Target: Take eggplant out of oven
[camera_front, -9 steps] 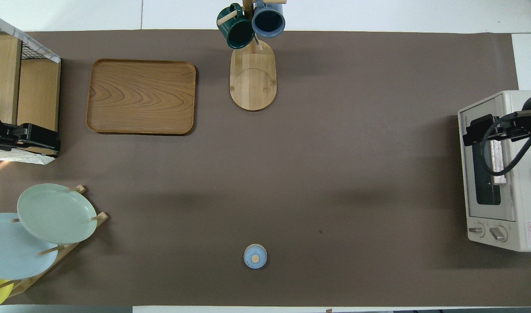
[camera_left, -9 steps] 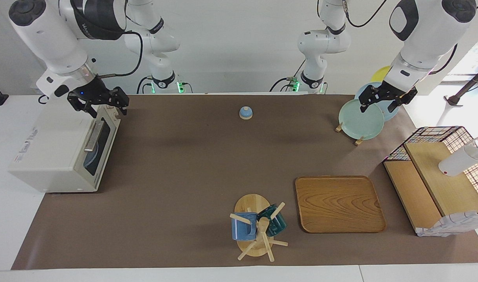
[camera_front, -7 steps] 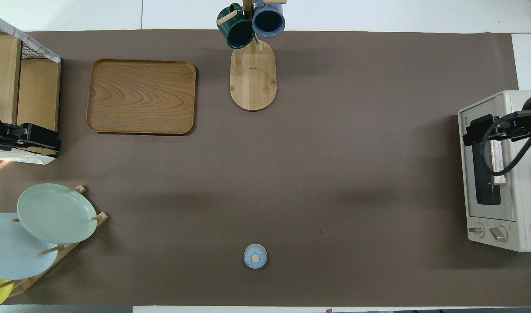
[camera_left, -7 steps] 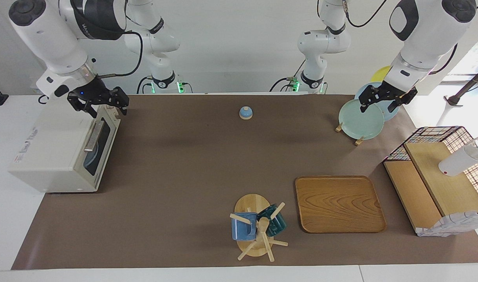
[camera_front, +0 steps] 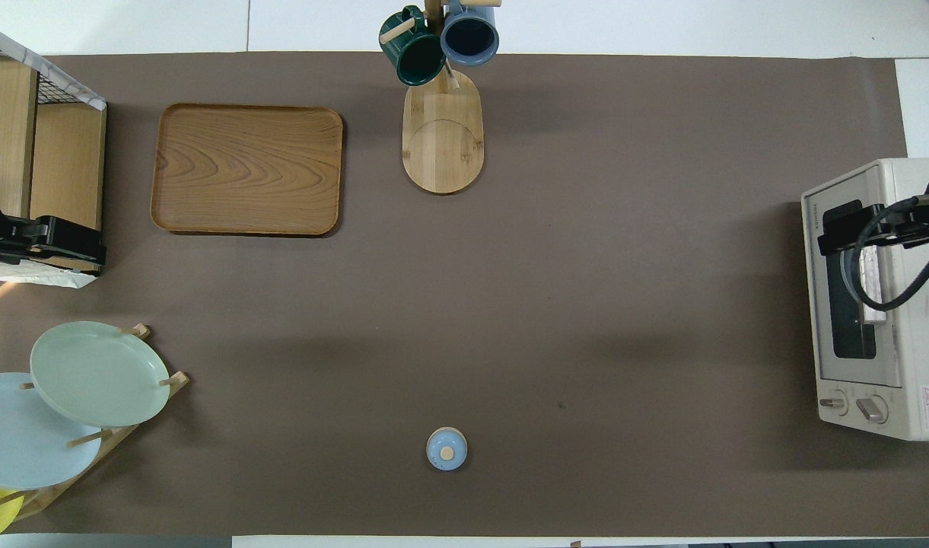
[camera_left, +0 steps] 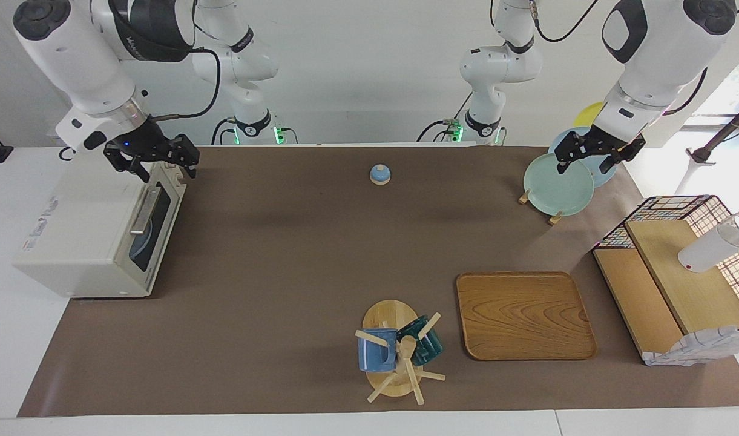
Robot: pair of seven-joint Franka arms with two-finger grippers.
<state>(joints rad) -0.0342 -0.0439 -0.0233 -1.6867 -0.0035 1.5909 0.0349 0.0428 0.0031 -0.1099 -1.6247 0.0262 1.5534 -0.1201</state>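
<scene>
The cream-white oven [camera_left: 85, 230] [camera_front: 913, 342] stands at the right arm's end of the table. Its dark glass door [camera_left: 154, 227] is shut, and the metal bar handle [camera_left: 142, 212] faces the table's middle. The eggplant is hidden; only a bluish round shape shows through the glass. My right gripper [camera_left: 163, 169] [camera_front: 844, 232] hangs open just above the door's top edge, at the end of the handle nearer the robots, and holds nothing. Over the plate rack my left gripper [camera_left: 590, 158] [camera_front: 49, 242] waits open and empty.
A plate rack [camera_left: 557, 184] with pale green and blue plates stands at the left arm's end. Farther out are a wire-and-wood shelf [camera_left: 678, 278], a wooden tray [camera_left: 523, 315] and a mug tree [camera_left: 399, 351]. A small blue lidded pot [camera_left: 379, 174] sits near the robots.
The right gripper has edged slightly further over the oven's door edge. The left arm, the oven and everything else stay as they were.
</scene>
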